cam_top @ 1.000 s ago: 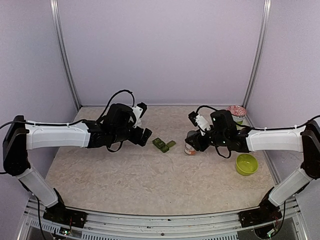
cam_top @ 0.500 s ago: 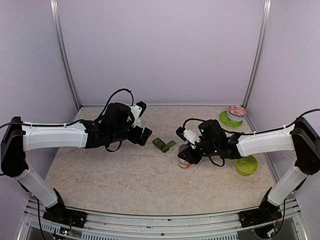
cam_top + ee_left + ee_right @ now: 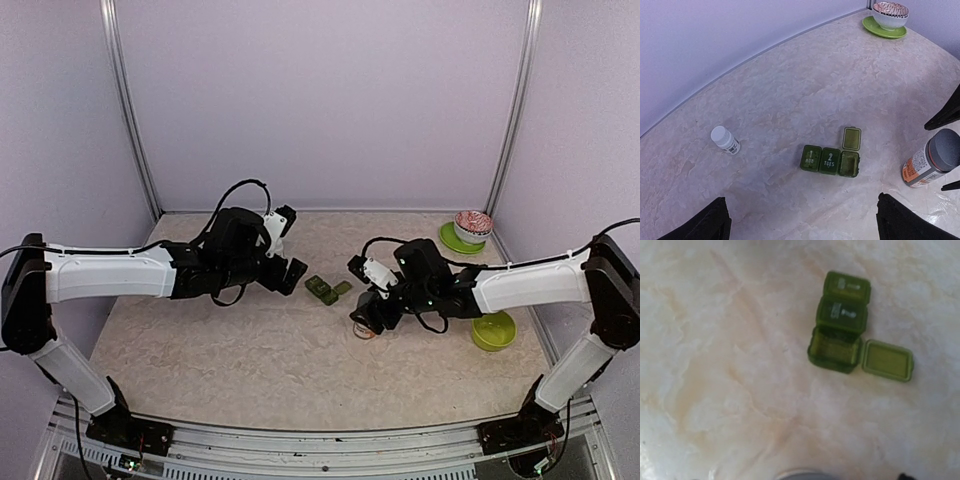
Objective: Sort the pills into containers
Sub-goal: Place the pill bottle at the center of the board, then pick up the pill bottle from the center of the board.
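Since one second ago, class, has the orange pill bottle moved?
Yes: the orange pill bottle shifted nearer and slightly left, judged against the green pill organizer.

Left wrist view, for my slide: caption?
Green pill organizer, one lid open, between white bottle and orange-labelled bottle.

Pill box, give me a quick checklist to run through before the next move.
1. Pill box has a compartment open: ok, end lid is flipped back.
2. Orange bottle standing, not tipped over: ok.
3. Cap off the orange bottle: not ok, it is on.
4. Right pincer clear of the bottle: ok, its fingers stand apart on either side.
5. Left pincer open and empty: ok.
6. Pills in the open compartment: cannot tell.
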Motion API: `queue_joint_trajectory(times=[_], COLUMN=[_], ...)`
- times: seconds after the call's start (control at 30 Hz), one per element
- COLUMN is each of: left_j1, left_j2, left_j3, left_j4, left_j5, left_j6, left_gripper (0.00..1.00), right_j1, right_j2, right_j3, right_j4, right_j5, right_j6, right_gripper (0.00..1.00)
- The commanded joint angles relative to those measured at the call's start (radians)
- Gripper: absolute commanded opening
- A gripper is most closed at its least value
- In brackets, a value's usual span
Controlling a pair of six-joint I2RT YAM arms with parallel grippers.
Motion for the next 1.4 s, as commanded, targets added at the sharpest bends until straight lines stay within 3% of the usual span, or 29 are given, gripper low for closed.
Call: queue_joint_trajectory(times=[0.0, 0.17, 0.77, 1.17, 1.37], left_j1=[-0.015, -0.039, -0.146, -0.154, -0.154], left_j2=[-0.007, 0.029, 0.283, 0.465, 0.514], left_j3=[0.028, 0.076, 0.348, 0.511, 0.543], left_j4=[0.013, 0.001, -0.122, -0.192, -0.219], left_j5=[0.031, 0.069, 0.308, 0.374, 0.373], left_j6=[0.010, 0.035, 0.173, 0.183, 0.189], left_gripper=[0.99, 0.99, 0.99, 0.99, 0.92], right_j1=[0.009, 0.006, -0.214, -0.231, -0.232], right_j2=[-0.084, -0.181, -0.513, -0.542, -0.539], right_j3=[-0.005, -0.040, -0.242, -0.279, -0.291], right_j4=[-0.019, -0.025, 0.027, 0.038, 0.056], right_j5=[-0.005, 0.024, 0.188, 0.221, 0.210], right_j6=[-0.004, 0.008, 0.215, 0.217, 0.210], right_gripper=[0.87, 1.00, 1.00, 1.00, 1.00])
